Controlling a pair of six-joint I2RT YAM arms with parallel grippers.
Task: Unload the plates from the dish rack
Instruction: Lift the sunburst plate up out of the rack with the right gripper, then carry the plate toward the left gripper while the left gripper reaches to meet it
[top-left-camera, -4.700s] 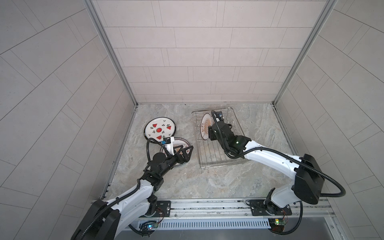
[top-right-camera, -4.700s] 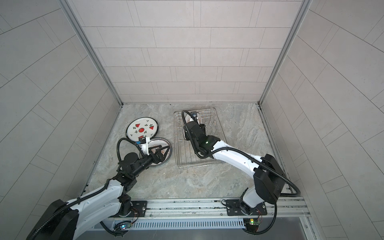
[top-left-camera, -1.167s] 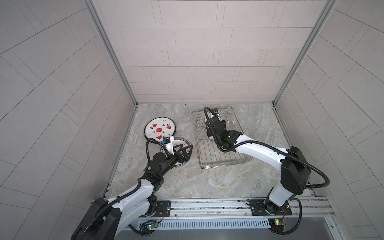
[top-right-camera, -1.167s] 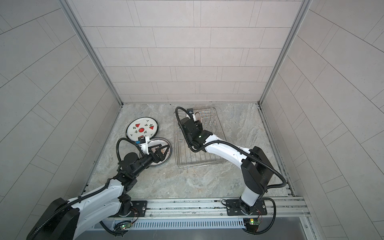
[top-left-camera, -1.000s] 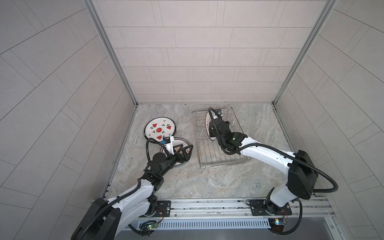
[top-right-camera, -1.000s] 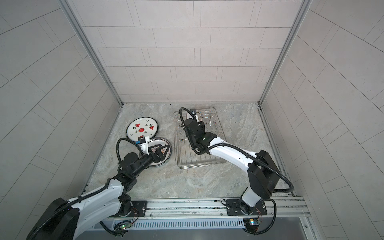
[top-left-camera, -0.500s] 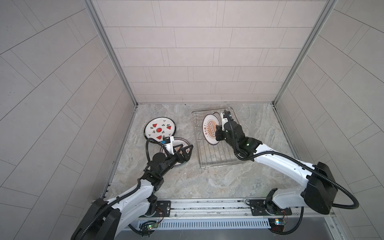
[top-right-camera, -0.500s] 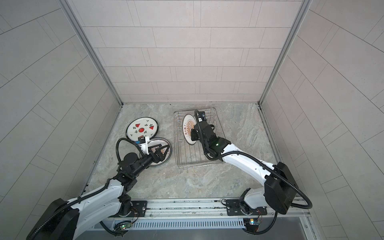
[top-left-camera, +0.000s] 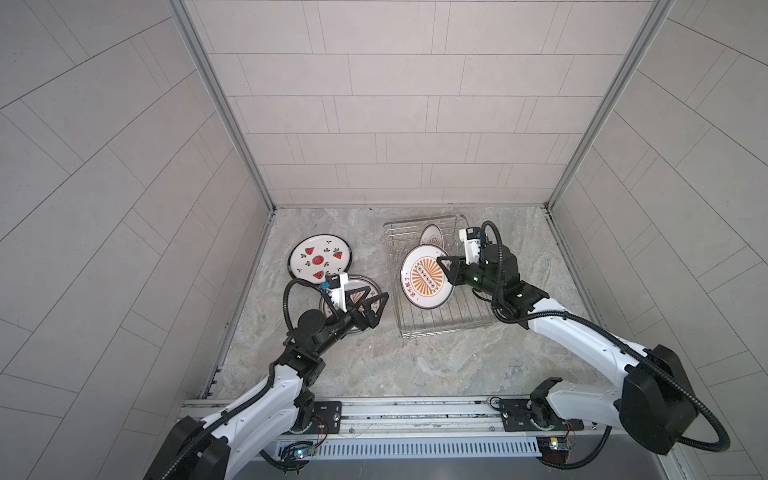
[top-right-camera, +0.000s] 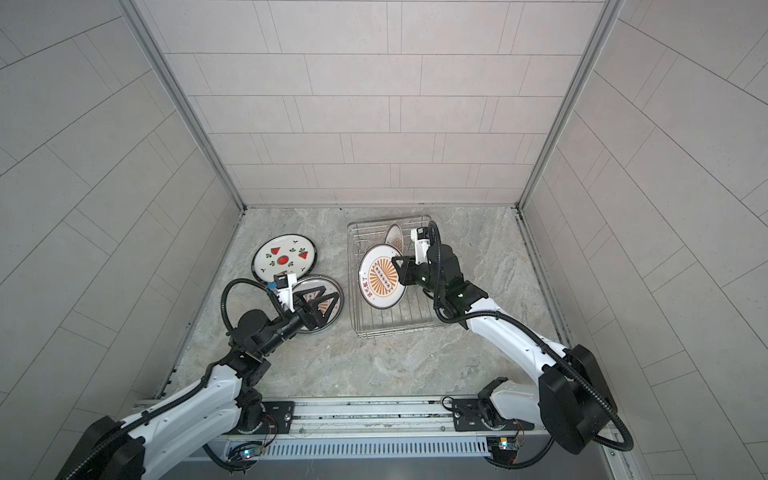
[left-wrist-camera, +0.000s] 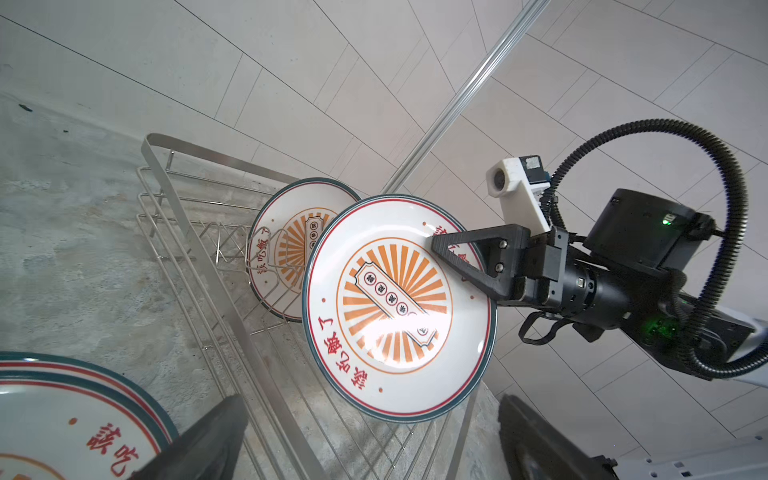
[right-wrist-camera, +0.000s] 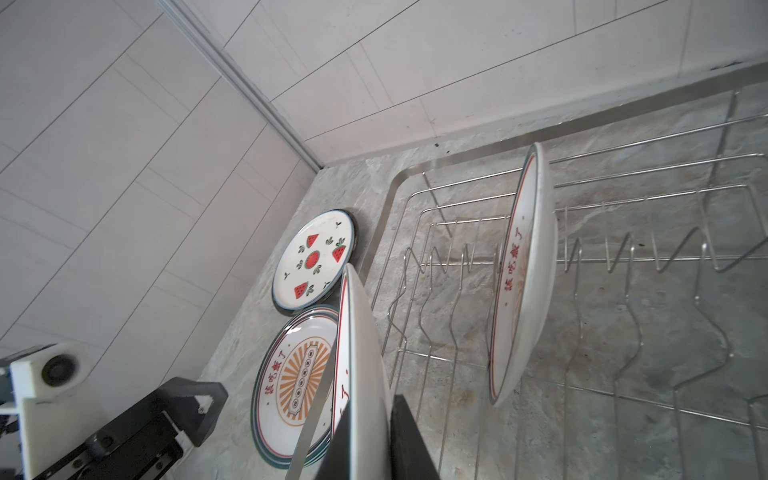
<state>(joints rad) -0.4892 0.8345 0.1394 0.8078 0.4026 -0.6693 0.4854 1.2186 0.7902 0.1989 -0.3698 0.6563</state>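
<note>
Nearest me, the left arm is stretching low, its left gripper gaping empty over a flat sunburst plate. Beyond, the right arm is reaching in, elbow bent, the right gripper pinching the rim of the held plate, which is tilting on edge over the dish rack. Behind it, another plate is standing among the rack's prongs.

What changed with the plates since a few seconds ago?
The right gripper grabbed a sunburst plate and lifted it above the dish rack. The open left gripper, the watermelon plate, the table's sunburst plate and the last racked plate stayed put.
</note>
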